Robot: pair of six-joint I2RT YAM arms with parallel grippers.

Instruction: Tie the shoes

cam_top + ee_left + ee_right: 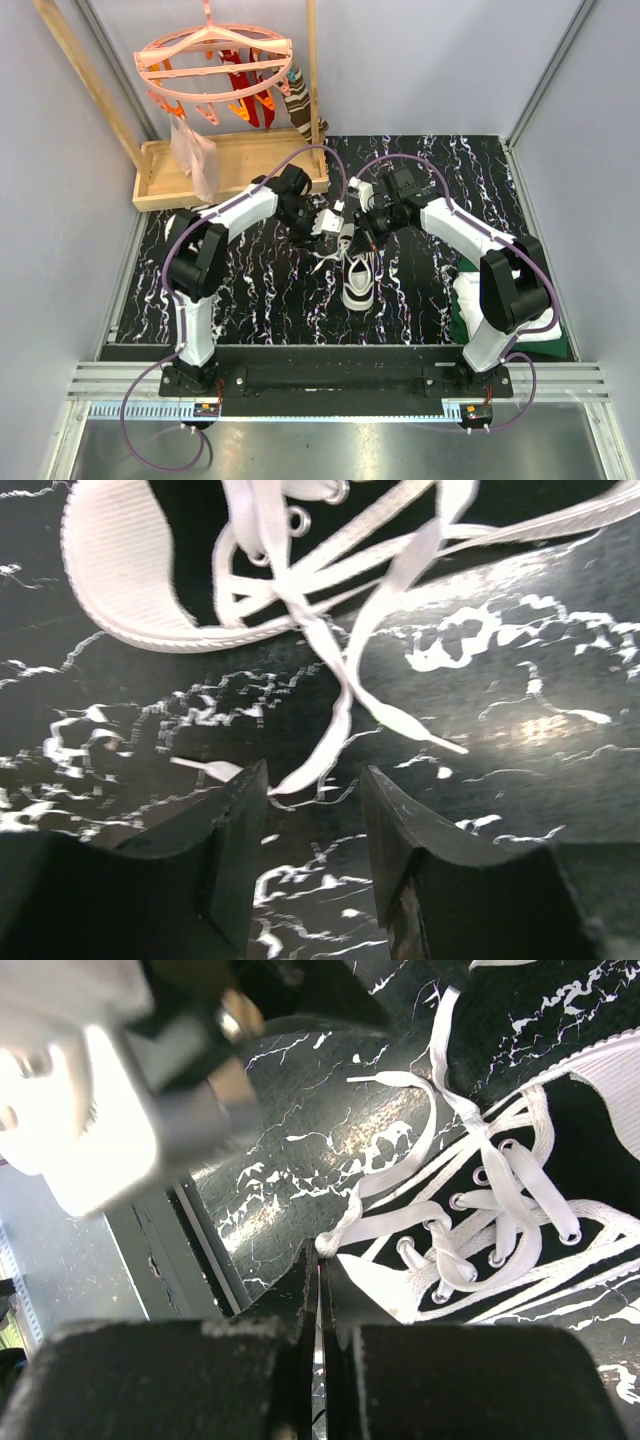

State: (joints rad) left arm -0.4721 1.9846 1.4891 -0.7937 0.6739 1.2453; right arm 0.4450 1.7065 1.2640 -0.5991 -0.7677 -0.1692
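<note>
Black shoe (360, 283) mid-table (250, 290), white toe toward twelve o'clock, right gripper (320, 1260) pinched tight on a white lace (380, 1228), left gripper (312, 775) jaws partly apart, holding nothing, lace end at their twelve o'clock

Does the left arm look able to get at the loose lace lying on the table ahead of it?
Probably yes: the left tool is open, the lace end lies right at the gap between its fingers, and nothing covers it.

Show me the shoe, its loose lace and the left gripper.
Shoe (120, 560), left wrist view, white toe cap.
Lace (342, 715), left wrist view, loose strand near its end.
Left gripper (312, 780), left wrist view, between its fingertips.
</note>
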